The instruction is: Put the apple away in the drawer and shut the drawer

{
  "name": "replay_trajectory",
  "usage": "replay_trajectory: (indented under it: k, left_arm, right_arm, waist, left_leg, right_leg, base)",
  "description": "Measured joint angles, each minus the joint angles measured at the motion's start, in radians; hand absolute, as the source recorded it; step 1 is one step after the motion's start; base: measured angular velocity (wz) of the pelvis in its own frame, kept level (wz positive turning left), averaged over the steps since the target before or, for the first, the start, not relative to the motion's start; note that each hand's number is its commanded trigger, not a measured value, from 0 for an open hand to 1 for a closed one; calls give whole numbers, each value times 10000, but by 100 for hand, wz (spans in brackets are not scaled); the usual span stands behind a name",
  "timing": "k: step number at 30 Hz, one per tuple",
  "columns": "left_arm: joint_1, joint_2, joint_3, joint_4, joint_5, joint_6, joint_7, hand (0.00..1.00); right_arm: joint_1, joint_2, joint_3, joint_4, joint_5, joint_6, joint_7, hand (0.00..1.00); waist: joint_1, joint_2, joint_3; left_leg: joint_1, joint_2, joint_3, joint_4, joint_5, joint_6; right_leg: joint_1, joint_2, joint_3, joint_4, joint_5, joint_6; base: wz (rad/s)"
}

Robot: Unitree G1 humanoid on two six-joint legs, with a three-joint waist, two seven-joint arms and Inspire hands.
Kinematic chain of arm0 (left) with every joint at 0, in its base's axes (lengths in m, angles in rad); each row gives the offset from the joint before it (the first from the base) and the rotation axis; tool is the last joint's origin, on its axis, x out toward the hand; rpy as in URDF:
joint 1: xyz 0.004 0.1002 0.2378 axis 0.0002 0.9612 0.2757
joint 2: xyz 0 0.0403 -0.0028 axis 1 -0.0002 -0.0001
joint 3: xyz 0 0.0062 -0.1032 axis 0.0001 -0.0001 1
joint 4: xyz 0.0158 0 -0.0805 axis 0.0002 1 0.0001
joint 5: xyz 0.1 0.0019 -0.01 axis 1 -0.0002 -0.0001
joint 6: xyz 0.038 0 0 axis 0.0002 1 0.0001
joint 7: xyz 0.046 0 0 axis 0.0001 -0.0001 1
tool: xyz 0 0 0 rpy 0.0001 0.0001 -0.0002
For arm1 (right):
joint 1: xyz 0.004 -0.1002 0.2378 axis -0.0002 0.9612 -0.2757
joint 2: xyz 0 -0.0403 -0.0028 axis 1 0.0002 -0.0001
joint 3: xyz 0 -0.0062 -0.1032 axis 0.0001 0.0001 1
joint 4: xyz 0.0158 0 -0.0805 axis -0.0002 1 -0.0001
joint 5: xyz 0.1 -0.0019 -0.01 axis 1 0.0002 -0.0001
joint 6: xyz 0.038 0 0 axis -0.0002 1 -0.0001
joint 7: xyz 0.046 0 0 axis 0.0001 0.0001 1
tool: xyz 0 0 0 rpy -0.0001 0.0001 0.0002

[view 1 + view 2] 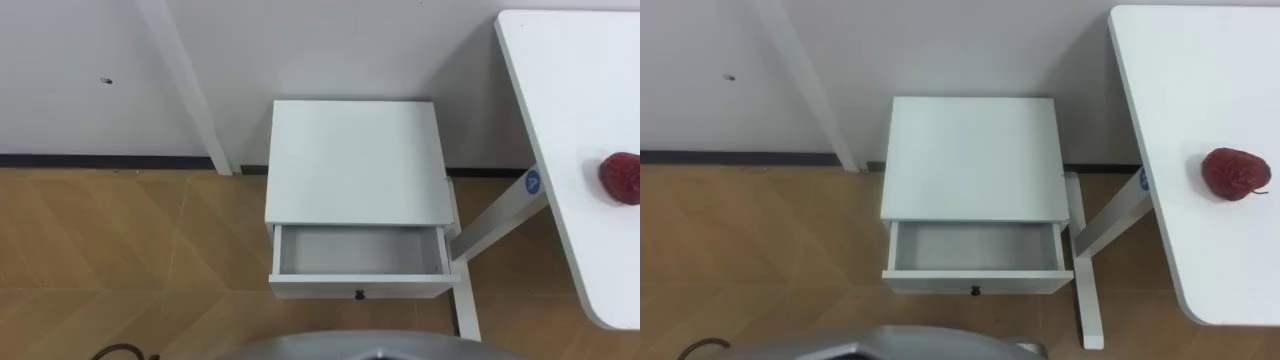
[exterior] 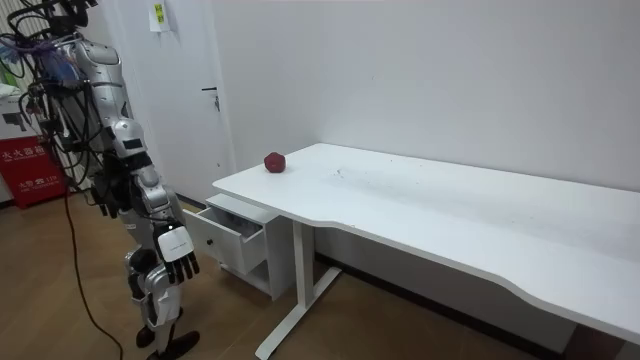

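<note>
Silver-grey shells cover the torso and arms, with dark joints showing between them. The right hand [image 2: 180, 260] is black, with a white tag on its back. Dark cables bundle around the shoulders, and one trails down behind.

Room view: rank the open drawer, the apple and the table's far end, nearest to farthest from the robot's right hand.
1. Open drawer: low, just to the room view's right of the hanging right hand.
2. Apple: higher up, on the corner of the table above the drawer.
3. Table's far end: at the room view's right edge, well past the apple.
</note>
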Motion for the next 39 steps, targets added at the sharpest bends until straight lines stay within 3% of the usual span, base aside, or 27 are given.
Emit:
replay_trajectory:
  k: [5, 8, 13, 16, 18, 23, 27, 34, 39]
  left_arm:
    - [-17, -19, -10, 0, -33, 59, -149, 0]
    - [-116, -36, 14, -10, -29, 65, -148, 0]
    - [-78, -32, 147, -85, 1, 7, -131, 0]
    - [-56, -32, 785, -72, -13, -16, -102, 0]
    - [-58, 23, 1035, -80, -88, -43, 115, 0]
    - [63, 67, 1262, -69, -179, -195, 461, 0]
    - [156, 125, 1653, -83, -172, -253, 517, 0]
    - [389, 177, 1950, -833, -177, -383, 530, 0]
    - [481, 307, 1992, -1376, -226, -673, 554, 0]
  right_arm:
    - [-21, 0, -8, -20, 104, 10, -5, 0]
    - [-53, 9, -376, -19, 976, -9, -80, 0]
    - [-4, 11, -1606, -62, 4315, -77, -439, 0]
    - [58, 9, -2864, -273, 7085, -106, -678, 0]
    - [73, 0, -3562, -547, 9307, -318, -973, 0]
    - [-14, 14, -5021, -1376, 11784, -467, -1530, 0]
    - [-24, -35, -5992, -2085, 13346, -1041, -1984, 0]
    - [-113, -161, -6636, -4153, 13545, -1669, -3721, 0]
    - [-241, -667, -6676, -6749, 13572, -2230, -5428, 0]
  waist:
    - [-9, -24, -2]
    - [-36, -42, -7]
    - [-142, -58, -18]
    - [-302, -83, -15]
    - [-443, -85, -19]
    - [-771, -72, -48]
    - [-852, -186, -172]
    - [-959, -313, -160]
    - [-1092, -508, -154]
  left_leg:
    - [-32, 0, 1, 16, 0, 0]
    - [-66, 0, 1, 42, 0, 0]
    - [-15, 2, 25, 54, 0, 0]
    - [-21, 3, 52, 54, 0, 1]
    - [-22, 4, 99, 57, -4, 6]
    - [-65, 7, 167, 40, -16, 24]
    - [-196, 23, 268, 73, -13, 23]
    - [-198, 24, 341, 69, -12, 25]
    - [-333, 37, 364, 63, 1, 22]
  right_leg:
    - [-33, 8, 5, 1, 0, 0]
    - [-55, -17, -9, -17, 0, 0]
    - [-36, -4, 3, 1, 1, 0]
    - [-28, 6, 1, -3, 1, 0]
    - [-34, 6, 2, -1, 2, 1]
    - [-103, -1, 1, 21, 1, 1]
    - [-230, -6, -6, 27, 1, 1]
    - [-255, 13, 251, 27, 1, 2]
    - [-438, 19, 245, 79, 0, 6]
  base:
    - [0]
    - [0]
    - [0]
    - [-2]
    - [-5]
    - [-6]
    - [-6]
    - [-3]
    - [-3]
